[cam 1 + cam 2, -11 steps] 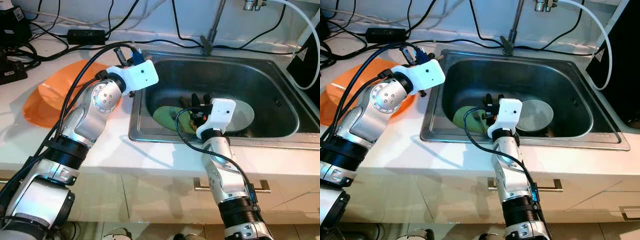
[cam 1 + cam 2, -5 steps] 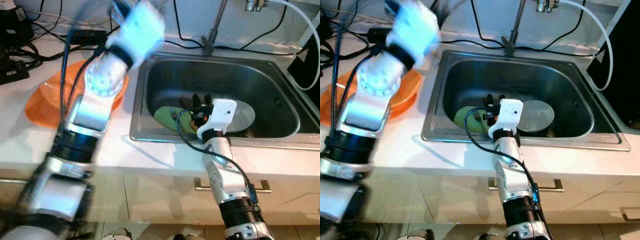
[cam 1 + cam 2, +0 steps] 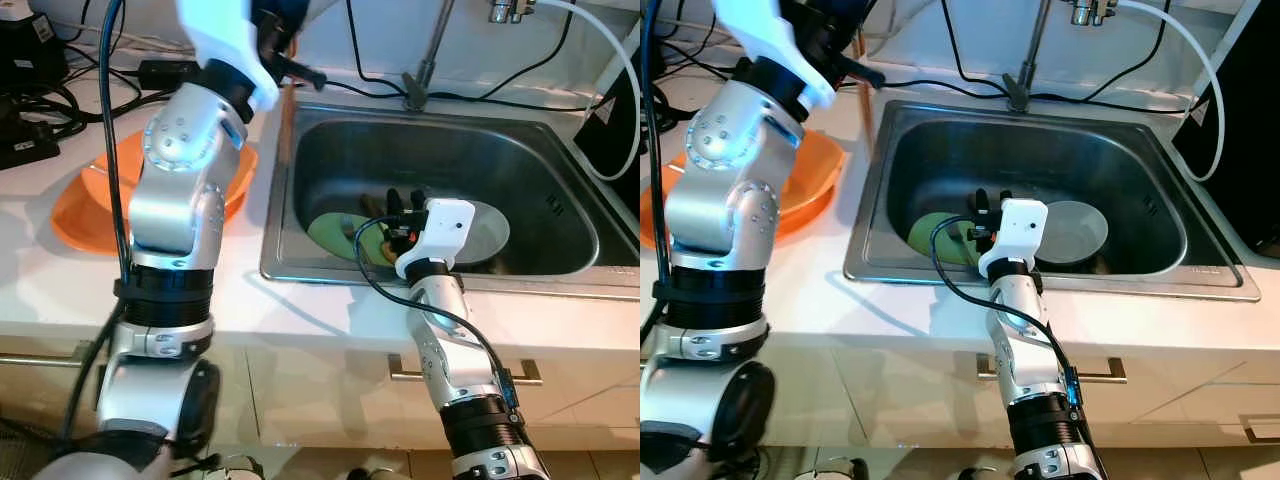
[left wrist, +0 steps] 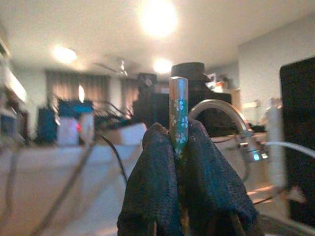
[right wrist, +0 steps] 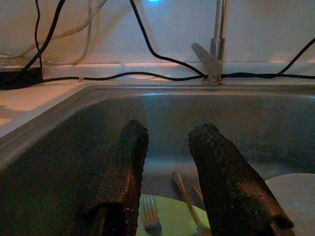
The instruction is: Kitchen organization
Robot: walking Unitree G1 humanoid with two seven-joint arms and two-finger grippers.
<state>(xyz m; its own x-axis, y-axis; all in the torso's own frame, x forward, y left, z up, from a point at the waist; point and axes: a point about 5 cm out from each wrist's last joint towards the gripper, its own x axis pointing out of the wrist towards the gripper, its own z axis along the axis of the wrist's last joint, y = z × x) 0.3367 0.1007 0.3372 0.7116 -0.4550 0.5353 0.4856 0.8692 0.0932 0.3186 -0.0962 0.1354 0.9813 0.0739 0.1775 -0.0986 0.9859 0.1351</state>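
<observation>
- While my left gripper [image 4: 178, 147] is raised high over the desk [image 3: 40, 290] just left of the sink [image 3: 560, 140], its jaws are clamped on a thin patterned stick [image 4: 178, 113], maybe a chopstick or utensil handle; can't tell which.
- Held upright and clear of the sink, likely so it can be carried off for sorting.
- My right gripper [image 5: 170, 162] hangs inside the sink near its front wall, jaws narrowly apart, holding nothing.
- Below it in the sink: green plate [image 3: 330, 232] with a fork [image 5: 151, 216] and spoon [image 5: 189, 209] on it, grey plate [image 3: 1075, 230] just beside.
- Orange bowl [image 3: 90, 195] sits on the desk left of the sink.
- Tight spots: sink front rim, faucet [image 3: 425, 60], cables behind the sink; open room is above the basin.
</observation>
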